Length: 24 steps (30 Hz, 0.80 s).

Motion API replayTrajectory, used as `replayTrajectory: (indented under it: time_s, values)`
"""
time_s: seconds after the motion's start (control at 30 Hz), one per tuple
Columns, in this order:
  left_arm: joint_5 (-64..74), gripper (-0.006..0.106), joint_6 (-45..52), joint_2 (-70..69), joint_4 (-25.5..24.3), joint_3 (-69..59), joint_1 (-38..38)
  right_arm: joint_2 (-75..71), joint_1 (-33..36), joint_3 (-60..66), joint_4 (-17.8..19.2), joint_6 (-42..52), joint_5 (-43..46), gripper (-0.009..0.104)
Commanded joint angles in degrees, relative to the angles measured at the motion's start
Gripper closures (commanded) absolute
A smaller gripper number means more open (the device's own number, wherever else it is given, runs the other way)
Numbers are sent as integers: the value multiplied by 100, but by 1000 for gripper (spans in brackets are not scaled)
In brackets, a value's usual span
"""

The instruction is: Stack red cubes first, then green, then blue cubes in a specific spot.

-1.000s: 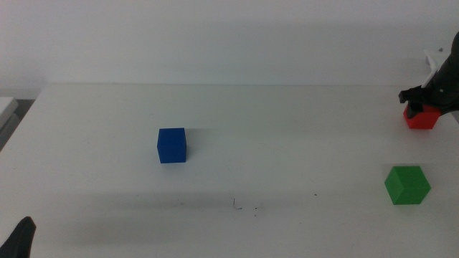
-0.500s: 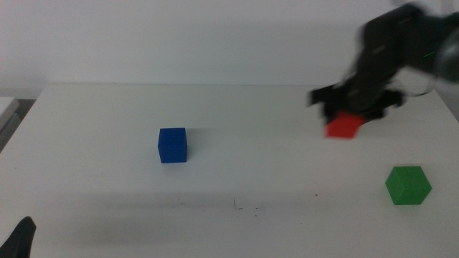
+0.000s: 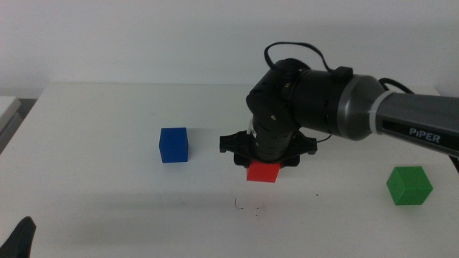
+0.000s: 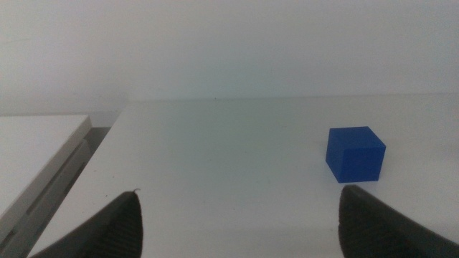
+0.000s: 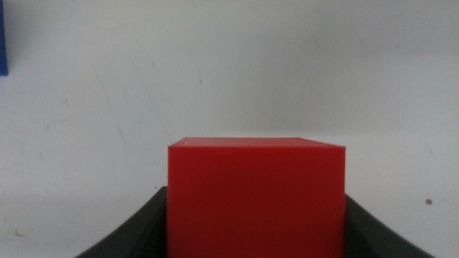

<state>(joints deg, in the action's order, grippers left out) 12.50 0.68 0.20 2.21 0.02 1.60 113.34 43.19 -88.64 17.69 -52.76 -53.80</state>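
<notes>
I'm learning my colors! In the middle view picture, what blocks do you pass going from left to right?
blue cube → red cube, held in the right gripper → green cube

The right arm (image 3: 315,107) is mostly chunky matte black, with rounded barrel-shaped joint housings, and further out it turns into a smooth dark grey sleeve. There's a thin white ring (image 3: 379,115) between the grey part and the last grey link, and that link has "PIPER" printed on it in small white letters (image 3: 423,132). A black cable (image 3: 294,50) loops up over the top of the wrist. The right hand (image 3: 266,153) has short black tabs sticking out either side. The left hand (image 4: 237,226) only shows two dark, rounded-edged jaw tips.
</notes>
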Motion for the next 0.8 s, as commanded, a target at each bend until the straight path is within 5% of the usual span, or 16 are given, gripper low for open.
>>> replayTrajectory:
  time_s: [0.0, 0.23, 0.77]
  values:
    - [-72, 7, -1, -20, 20, -2, -15, -3, 45, 17, 40, -154, -64, 94]
    - [-72, 7, -1, -20, 20, -2, -15, 206, 377, 17, 408, -678, -25, 94]
    - [-72, 7, -1, -20, 20, -2, -15, 858, 462, 17, 264, -726, 286, 94]
